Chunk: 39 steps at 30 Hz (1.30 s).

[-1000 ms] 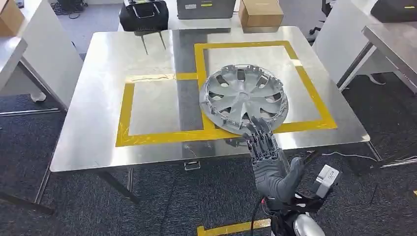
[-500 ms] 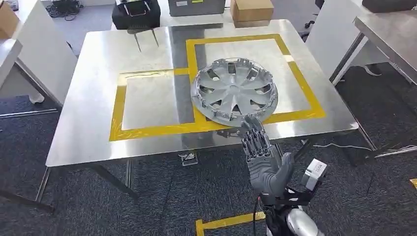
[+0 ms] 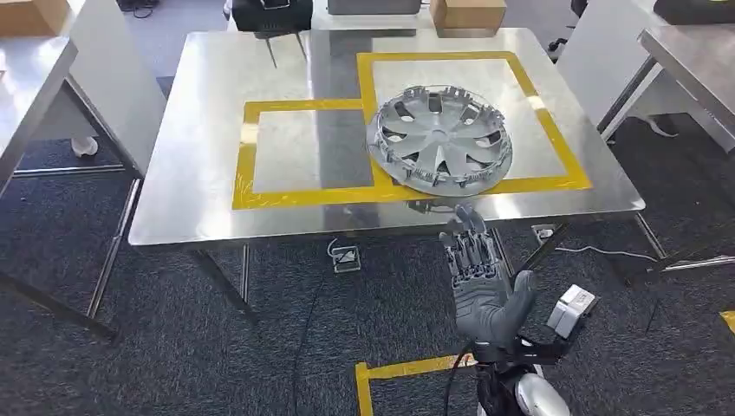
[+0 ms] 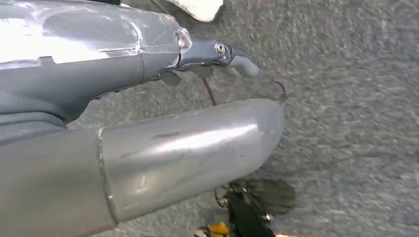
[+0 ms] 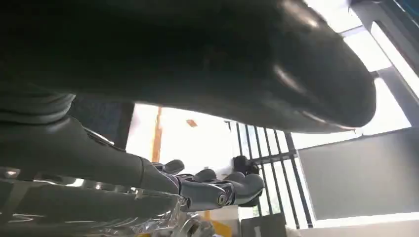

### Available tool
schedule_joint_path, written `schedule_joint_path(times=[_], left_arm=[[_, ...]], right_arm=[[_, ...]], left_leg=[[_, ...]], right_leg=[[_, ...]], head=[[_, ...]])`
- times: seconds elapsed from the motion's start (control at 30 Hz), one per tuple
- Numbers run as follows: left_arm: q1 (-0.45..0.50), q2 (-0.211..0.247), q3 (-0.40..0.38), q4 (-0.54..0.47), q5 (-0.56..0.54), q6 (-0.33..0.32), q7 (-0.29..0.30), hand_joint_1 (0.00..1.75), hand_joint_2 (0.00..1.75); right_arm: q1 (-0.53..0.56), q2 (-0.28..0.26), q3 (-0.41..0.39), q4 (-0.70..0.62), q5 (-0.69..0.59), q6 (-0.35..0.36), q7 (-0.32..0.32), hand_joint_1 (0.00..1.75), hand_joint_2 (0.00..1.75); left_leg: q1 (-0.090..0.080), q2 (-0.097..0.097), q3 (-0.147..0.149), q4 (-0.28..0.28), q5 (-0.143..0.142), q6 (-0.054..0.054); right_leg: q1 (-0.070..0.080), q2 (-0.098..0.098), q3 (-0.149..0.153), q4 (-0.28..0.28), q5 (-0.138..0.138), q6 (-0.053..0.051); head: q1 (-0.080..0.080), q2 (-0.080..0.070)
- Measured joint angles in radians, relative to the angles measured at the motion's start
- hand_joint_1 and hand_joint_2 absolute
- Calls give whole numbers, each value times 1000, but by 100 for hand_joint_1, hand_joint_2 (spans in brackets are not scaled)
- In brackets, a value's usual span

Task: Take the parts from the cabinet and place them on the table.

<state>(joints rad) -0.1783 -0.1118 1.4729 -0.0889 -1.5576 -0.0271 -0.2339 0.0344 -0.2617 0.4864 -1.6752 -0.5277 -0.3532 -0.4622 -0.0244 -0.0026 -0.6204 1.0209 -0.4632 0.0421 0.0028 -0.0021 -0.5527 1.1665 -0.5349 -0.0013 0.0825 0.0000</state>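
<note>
hubcap (image 3: 440,139) already down on table (image 3: 191,199), just beyond right hand (image 3: 479,282) fingertips, fingers released, grasping nothing; left hand (image 4: 99,64) fingers can't tell

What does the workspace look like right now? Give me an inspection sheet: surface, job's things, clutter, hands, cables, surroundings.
Surface: shiny steel table with two yellow tape rectangles marked on it.
Job's things: round silver plastic hubcap lying on the table, mostly inside the larger rectangle, its near edge over the tape.
Clutter: black case and brown cardboard box at the far edge.
Hands: right hand apart from the hubcap, in front of the table's near edge, fingers extended, holding nothing; left hand hangs above the carpet, holding nothing.
Cables: thin white cable on the floor under the table's right side.
Surroundings: dark carpet, yellow floor tape, neighbouring white tables.
</note>
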Motion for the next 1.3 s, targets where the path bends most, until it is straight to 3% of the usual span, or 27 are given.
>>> schedule_joint_path(times=[0.03,0.07,0.1,0.17,0.2,0.23,0.27,0.33,0.37,0.4,0.47,0.5,0.53,0.57,0.6,0.7,0.73,0.83,0.9,0.93,1.0,1.03,1.07,1.2,1.23,1.27,1.3], left_arm=[[-1,-3,0,0,0,0,0,0,0],[-1,-10,0,0,-1,1,0,0,0],[-1,-8,1,0,-2,2,-1,0,0],[-1,-8,1,0,-5,3,-1,0,0],[1,-8,1,0,-8,4,-1,0,0],[0,-7,1,0,-9,6,-1,0,0],[0,-8,1,1,-10,8,0,0,0],[0,-7,1,1,-10,10,0,0,0],[0,-6,2,1,-10,11,0,0,0],[0,-5,2,1,-10,11,0,0,0],[-1,-4,8,1,-10,12,1,0,0],[-1,-4,11,1,-10,12,1,0,0],[-1,-5,16,1,-10,13,2,0,0],[-1,-5,19,1,-10,14,3,0,0],[0,-5,20,1,-10,16,3,0,0],[1,-6,26,1,-10,20,7,0,0],[0,-6,26,0,-10,23,10,0,0],[0,-7,33,0,-10,30,16,0,0],[1,-7,40,0,-10,31,20,0,0],[1,-8,42,0,-10,31,22,0,0],[1,-8,43,0,-10,32,23,0,0],[0,-8,43,0,-10,33,23,0,0],[-1,-8,43,0,-10,33,23,0,0],[-2,-9,44,0,-10,34,21,0,0],[-3,-11,44,1,-10,35,19,0,0],[-5,-9,44,1,-10,37,18,0,0],[-3,-9,44,1,-10,40,17,0,0]], right_arm=[[-1,0,-5,3,-8,0,-4,0,0],[-1,1,-14,12,-17,-2,-9,0,0],[-2,4,-24,26,-22,-2,-14,0,0],[0,4,-38,56,-42,2,-32,0,0],[1,5,-44,73,-55,7,-42,0,0],[-1,10,-50,94,-73,11,-49,0,0],[-2,14,-58,127,-96,15,-54,0,0],[-3,22,-74,200,-121,38,-77,0,0],[-3,26,-79,233,-125,45,-86,0,0],[-5,29,-82,265,-128,48,-88,0,0],[-9,37,-95,333,-143,49,-87,0,0],[-16,39,-98,371,-153,55,-87,0,0],[-29,43,-99,425,-168,67,-87,0,0],[-39,49,-103,465,-178,80,-91,0,0],[-51,54,-104,513,-189,97,-96,0,0],[-58,60,-106,630,-208,119,-106,0,0],[-60,64,-106,672,-216,127,-106,0,0],[-85,77,-105,801,-237,149,-103,0,0],[-89,89,-103,886,-248,166,-97,0,0],[-90,96,-102,929,-249,170,-91,0,0],[-96,105,-99,999,-250,174,-83,0,0],[-100,108,-98,1025,-251,175,-78,0,0],[-107,111,-97,1045,-251,175,-76,0,0],[-122,130,-95,1147,-238,166,-27,0,0],[-118,132,-92,1166,-234,162,-11,0,0],[-118,145,-89,1182,-228,160,-4,0,0],[-124,148,-87,1200,-225,156,6,0,0]], left_leg=[[2,0,-4,0,9,1],[-6,1,-9,1,18,-5],[3,3,-11,-1,28,-9],[12,5,-15,-8,47,-19],[4,1,-19,-7,52,-24],[5,0,-31,5,21,-30],[8,-1,-43,42,-39,-36],[21,-1,-72,173,-150,-51],[27,-1,-82,239,-173,-59],[33,0,-80,276,-158,-67],[42,0,-29,246,-71,-81],[48,-12,23,183,-43,-87],[58,-60,88,99,-55,-91],[60,-92,144,19,-101,-89],[58,-84,150,-12,-126,-74],[51,-51,141,-14,-113,-46],[55,-33,137,-16,-105,-36],[51,3,119,-15,-88,-25],[46,26,105,-14,-79,-26],[45,36,100,-14,-77,-26],[42,56,99,-14,-75,-29],[41,66,102,-14,-75,-30],[38,78,101,-14,-75,-33],[33,127,104,-16,-74,-55],[37,108,101,-14,-86,-63],[41,31,93,13,-110,-64],[41,5,63,79,-149,-63]], right_leg=[[13,1,56,-78,3,-22],[24,-5,107,-164,-27,-46],[28,-4,120,-194,-32,-38],[37,-4,113,-198,-17,-46],[28,-6,113,-233,-1,-50],[22,-15,110,-237,14,-39],[20,-11,97,-243,26,-46],[17,-13,68,-239,50,-42],[16,-15,48,-235,61,-39],[13,-18,30,-229,72,-33],[2,-11,-13,-208,86,-19],[-4,-5,-35,-192,92,-10],[-7,-1,-53,-174,94,-5],[-7,9,-75,-159,95,4],[-7,14,-83,-149,100,12],[-13,47,-90,-159,131,32],[-15,43,-100,-150,120,35],[-20,12,-167,35,-14,49],[-22,6,-191,144,-58,54],[-22,4,-171,131,-46,53],[-21,-8,-77,-8,17,44],[-18,-38,-20,-102,50,35],[-7,-87,5,-150,37,28],[5,-53,-2,-167,40,5],[-6,-45,5,-180,50,-6],[-3,-39,3,-183,54,-12],[-4,-26,0,-184,56,-18]], head=[[-1,0],[-11,0],[-17,0],[-7,0],[-1,0],[-2,0],[-10,0],[-27,0],[-31,0],[-34,0],[-35,0],[-37,0],[-40,0],[-48,0],[-47,0],[-47,0],[-47,0],[-24,0],[-18,0],[-15,0],[-6,0],[-2,0],[1,0],[-7,0],[-4,0],[-12,0],[-20,0]])
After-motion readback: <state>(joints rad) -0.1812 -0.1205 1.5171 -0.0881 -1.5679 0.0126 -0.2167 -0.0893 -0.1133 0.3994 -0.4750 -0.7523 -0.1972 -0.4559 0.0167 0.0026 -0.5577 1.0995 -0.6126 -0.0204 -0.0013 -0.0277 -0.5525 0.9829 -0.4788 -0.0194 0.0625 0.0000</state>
